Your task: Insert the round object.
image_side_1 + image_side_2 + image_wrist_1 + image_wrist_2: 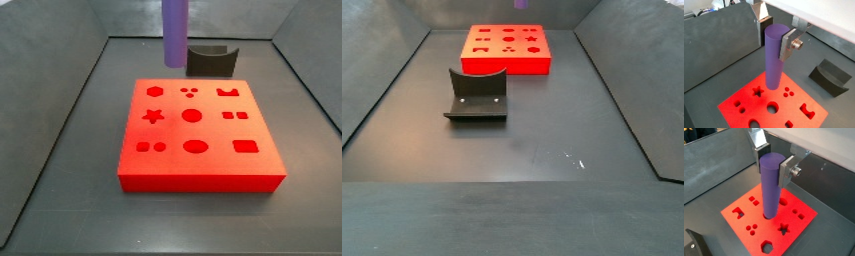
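Note:
My gripper is shut on the round object, a long purple peg, and holds it upright by its upper end. Both wrist views show a silver finger on each side of the peg. The peg hangs above the red block, which has several shaped holes. In a wrist view its lower end lines up with a round hole in the block. In a side view only the peg shows, above the block's far edge; the gripper is out of frame there.
The fixture, a dark notched block, stands on the floor just behind the red block; it also shows in the wrist views and a side view. Grey walls enclose the floor.

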